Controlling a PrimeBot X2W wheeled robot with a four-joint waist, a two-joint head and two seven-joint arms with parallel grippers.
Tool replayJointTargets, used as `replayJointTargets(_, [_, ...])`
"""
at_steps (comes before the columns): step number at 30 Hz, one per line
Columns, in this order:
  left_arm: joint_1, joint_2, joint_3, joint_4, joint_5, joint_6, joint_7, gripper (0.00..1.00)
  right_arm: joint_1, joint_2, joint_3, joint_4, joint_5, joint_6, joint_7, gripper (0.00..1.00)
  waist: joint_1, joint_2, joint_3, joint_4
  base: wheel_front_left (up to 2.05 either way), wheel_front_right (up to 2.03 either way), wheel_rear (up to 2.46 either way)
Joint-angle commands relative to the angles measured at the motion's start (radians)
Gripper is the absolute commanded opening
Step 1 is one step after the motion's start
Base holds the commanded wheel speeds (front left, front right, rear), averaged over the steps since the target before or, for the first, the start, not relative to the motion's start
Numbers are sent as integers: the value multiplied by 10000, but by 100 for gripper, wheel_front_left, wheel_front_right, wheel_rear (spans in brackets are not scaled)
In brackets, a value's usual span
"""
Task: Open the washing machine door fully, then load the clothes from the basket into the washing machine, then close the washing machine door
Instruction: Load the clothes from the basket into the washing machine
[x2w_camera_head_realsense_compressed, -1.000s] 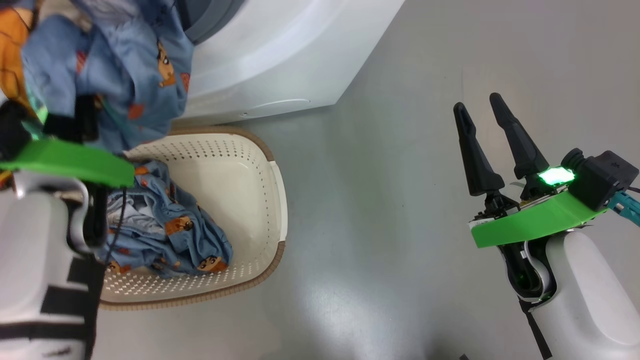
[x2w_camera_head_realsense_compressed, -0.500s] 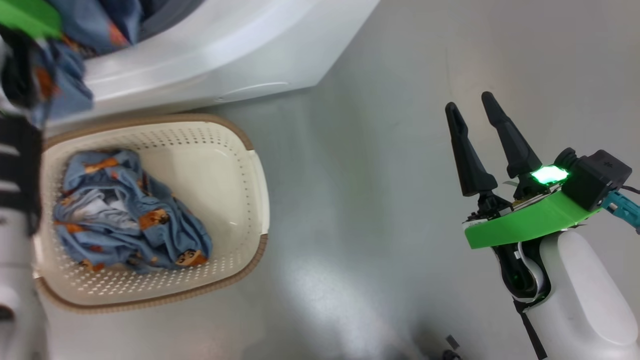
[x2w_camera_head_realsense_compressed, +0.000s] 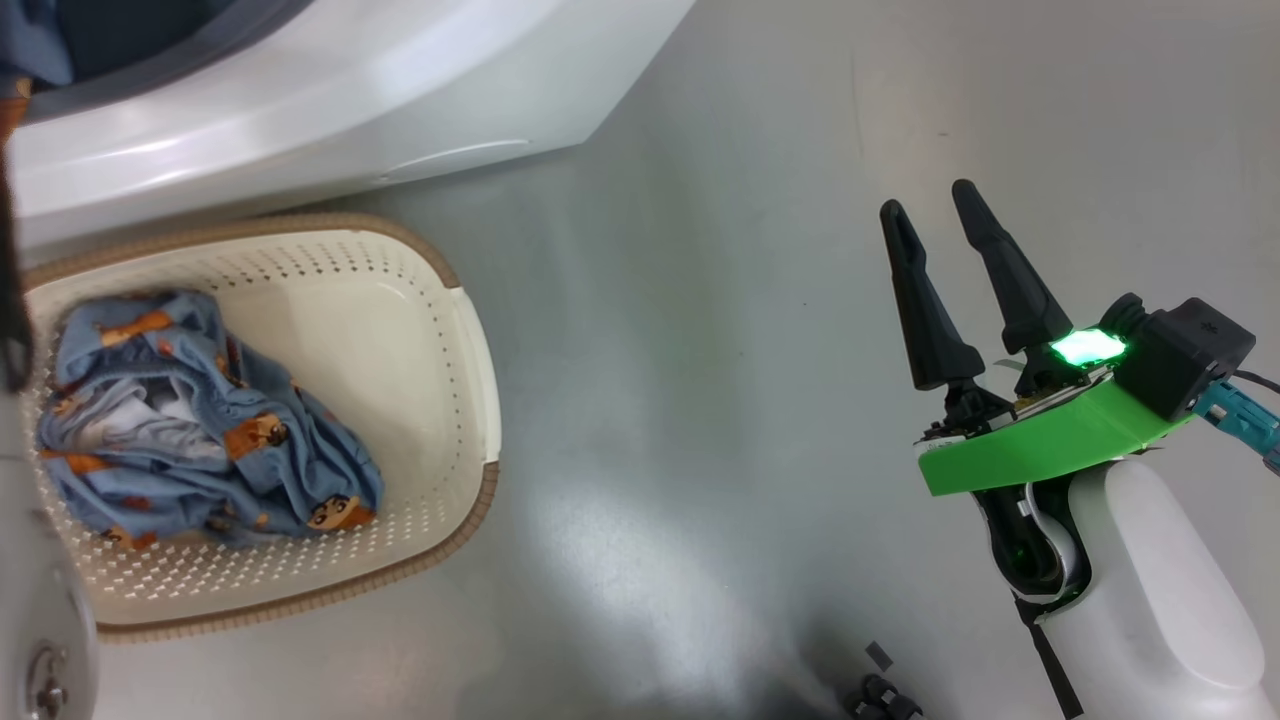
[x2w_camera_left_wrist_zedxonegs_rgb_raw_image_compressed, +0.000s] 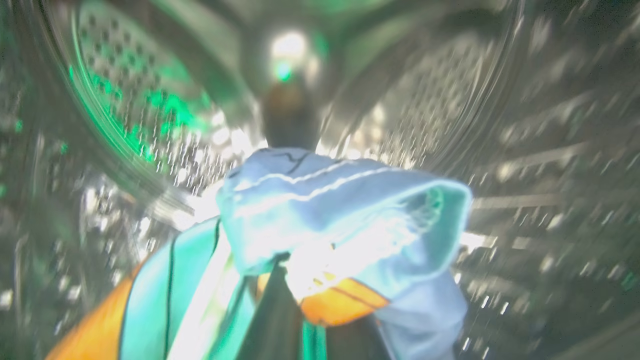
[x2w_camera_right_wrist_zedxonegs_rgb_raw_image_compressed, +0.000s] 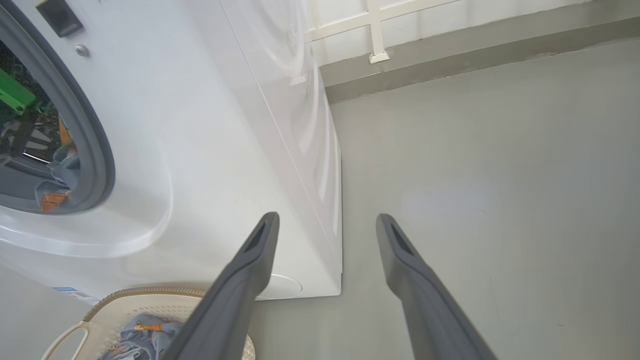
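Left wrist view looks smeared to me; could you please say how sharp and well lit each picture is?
Left wrist view: strong motion blur, drum streaked and green-tinted, clothes blown out at the centre. Head view: sharp, with soft glare on the floor. Right wrist view: sharp, washing machine edges bowed.

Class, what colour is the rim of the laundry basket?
Brown, woven-look rim on the cream basket; the head view shows it best.

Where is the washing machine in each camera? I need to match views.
Head view: washing machine across the top left.
Left wrist view: its steel drum surrounds the blue cloth.
Right wrist view: its white front, left half.
Shared landmark: the basket below it, head and right wrist views.
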Motion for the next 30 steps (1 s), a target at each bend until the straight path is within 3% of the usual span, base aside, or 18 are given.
replayJointTargets(1, [147,362,-54,66,175,85,-21,100,86,26,128,-212,-148,16,-48,100,-1,0,-21,68,0,0,0])
replayJointTargets(8, [-378,275,-488,1703,516,185,-27,100,38,-23,100,-193,-157,16,-48,100,-1,0,-69,273,0,0,0])
replayJointTargets(13, [-317,269,-627,2041,615,149,-32,100,90,-43,37,-189,-170,16,-48,100,-1,0,-185,417,0,0,0])
replayJointTargets(30, [2685,290,-393,-803,715,60,-35,100,308,-68,-14,-110,-131,16,-48,100,-1,0,-836,813,0,0,0])
